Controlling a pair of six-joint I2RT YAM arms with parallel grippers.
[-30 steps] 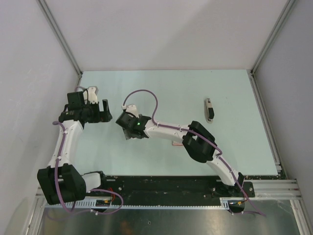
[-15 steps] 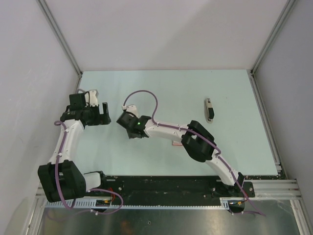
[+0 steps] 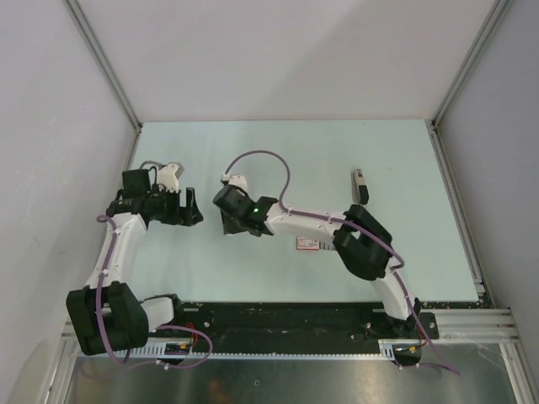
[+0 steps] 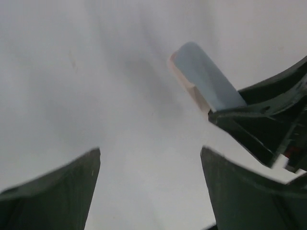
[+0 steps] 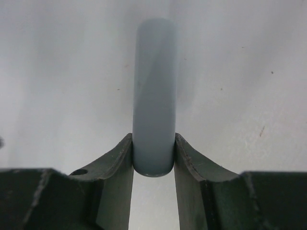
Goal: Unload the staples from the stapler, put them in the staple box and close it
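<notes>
The stapler (image 5: 154, 86), a slim pale-blue bar, points away from the right wrist camera, and my right gripper (image 5: 153, 139) is shut on its near end. In the left wrist view the stapler (image 4: 204, 79) sticks out of the dark right fingers (image 4: 256, 124), showing a pale-blue top and a white underside. My left gripper (image 4: 149, 151) is open with only bare table between its fingers, and the stapler is ahead and to its right. From above, the left gripper (image 3: 193, 210) faces the right gripper (image 3: 229, 217) across a small gap. The staples are out of view.
A flat red-and-white block (image 3: 307, 244) lies beside the right forearm. A small dark-and-white object (image 3: 360, 187) rests at the right of the pale-green table (image 3: 295, 151). Grey walls enclose the table on three sides.
The right gripper has closed on the stapler. The left gripper has moved right and down toward it, its jaws slightly narrower.
</notes>
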